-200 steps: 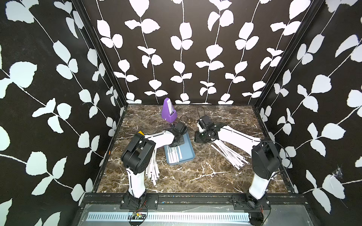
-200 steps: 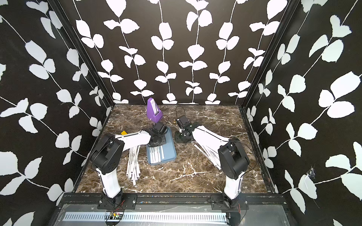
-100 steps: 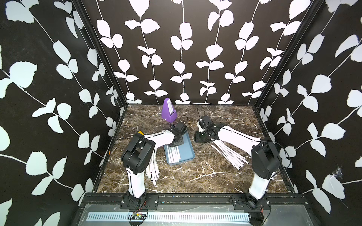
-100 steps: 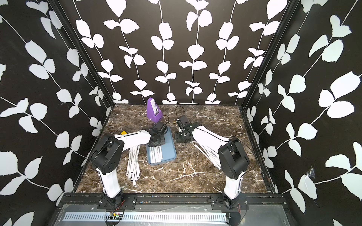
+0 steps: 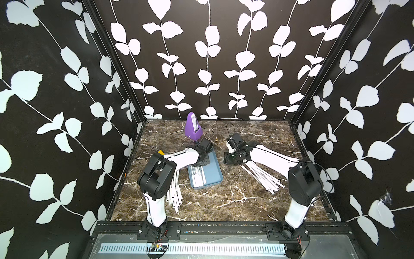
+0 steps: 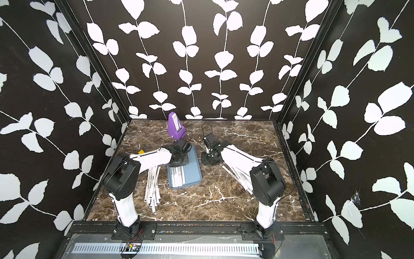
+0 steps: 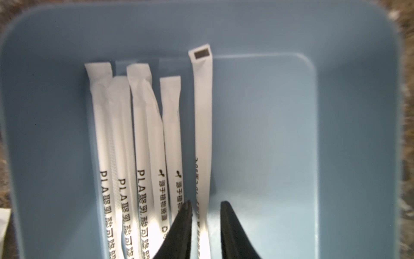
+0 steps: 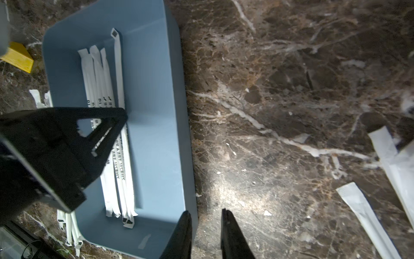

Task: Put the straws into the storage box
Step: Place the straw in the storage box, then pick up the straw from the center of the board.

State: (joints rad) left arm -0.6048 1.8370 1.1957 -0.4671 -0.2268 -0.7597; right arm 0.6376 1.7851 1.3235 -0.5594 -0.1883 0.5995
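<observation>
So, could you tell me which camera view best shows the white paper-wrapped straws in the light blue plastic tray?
The left wrist view: the white paper-wrapped straws take up much of its left half, print legible, in the light blue plastic tray. The right wrist view shows their length, partly behind the left end effector; both top views show tiny white strips.

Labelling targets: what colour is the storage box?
Light blue storage box; clearest in the left wrist view.

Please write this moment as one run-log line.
left claw: open above straws in storage box | right claw: open, empty, beside box | loose straws: many outside box
</observation>
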